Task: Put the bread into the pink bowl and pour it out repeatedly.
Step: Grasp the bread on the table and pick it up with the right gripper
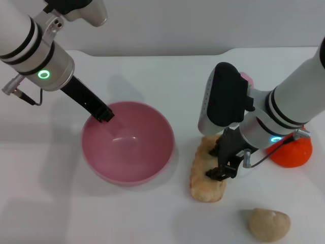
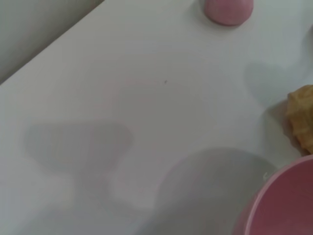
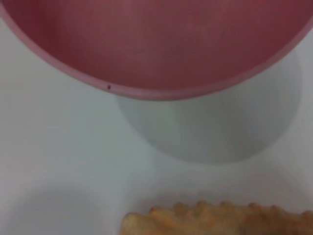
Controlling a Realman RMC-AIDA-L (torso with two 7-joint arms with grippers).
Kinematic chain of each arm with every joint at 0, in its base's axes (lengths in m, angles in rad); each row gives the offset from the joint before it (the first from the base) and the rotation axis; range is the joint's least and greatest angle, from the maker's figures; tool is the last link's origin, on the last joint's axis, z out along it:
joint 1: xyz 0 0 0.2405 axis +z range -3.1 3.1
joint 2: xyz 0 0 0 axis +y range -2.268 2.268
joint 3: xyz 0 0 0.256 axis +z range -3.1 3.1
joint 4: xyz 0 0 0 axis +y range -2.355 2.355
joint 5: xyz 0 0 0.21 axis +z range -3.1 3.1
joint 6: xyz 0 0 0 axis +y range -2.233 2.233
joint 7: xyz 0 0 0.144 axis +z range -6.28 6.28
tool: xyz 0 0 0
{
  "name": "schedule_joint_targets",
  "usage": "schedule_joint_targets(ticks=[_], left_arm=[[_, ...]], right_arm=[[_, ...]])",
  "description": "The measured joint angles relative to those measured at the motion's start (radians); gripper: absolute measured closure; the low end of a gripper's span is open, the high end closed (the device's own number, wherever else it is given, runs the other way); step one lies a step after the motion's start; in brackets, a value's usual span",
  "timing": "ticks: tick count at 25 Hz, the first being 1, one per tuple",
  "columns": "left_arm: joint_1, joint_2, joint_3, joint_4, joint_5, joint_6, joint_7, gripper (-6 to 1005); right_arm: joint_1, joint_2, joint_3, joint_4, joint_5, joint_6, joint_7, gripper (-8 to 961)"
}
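Observation:
The pink bowl (image 1: 155, 170) stands upright and empty on the white table, left of centre. My left gripper (image 1: 104, 113) is at its far left rim, shut on the rim. The bread (image 1: 202, 179) lies flat on the table just right of the bowl, tan side up. My right gripper (image 1: 222, 172) hangs low over the bread's right edge, open, its fingers close to the loaf. The bowl's rim also shows in the left wrist view (image 2: 286, 200) and the right wrist view (image 3: 156, 54). The bread shows in both too (image 2: 302, 120) (image 3: 220, 221).
An orange round fruit (image 1: 293, 151) sits right of my right arm. A beige lump (image 1: 269, 223) lies at the front right. A small pink ball (image 1: 247, 78) (image 2: 228, 10) sits behind my right wrist. The table's far edge meets a grey wall.

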State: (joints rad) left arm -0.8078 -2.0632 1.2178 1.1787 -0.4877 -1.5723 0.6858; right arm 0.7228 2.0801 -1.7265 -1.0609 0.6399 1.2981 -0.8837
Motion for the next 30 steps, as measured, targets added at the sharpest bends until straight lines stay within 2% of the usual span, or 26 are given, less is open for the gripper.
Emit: schedule_joint_targets(ticks=[22, 30], left_arm=[[-0.001, 0.0, 0.0, 0.006, -0.002, -0.006, 0.0, 934], [-0.001, 0.0, 0.001, 0.006, -0.002, -0.007, 0.0, 934]], right_arm=[[-0.007, -0.004, -0.005, -0.02, -0.005, -0.001, 0.007, 588], [-0.009, -0.005, -0.005, -0.024, -0.006, 0.0, 0.008, 686]])
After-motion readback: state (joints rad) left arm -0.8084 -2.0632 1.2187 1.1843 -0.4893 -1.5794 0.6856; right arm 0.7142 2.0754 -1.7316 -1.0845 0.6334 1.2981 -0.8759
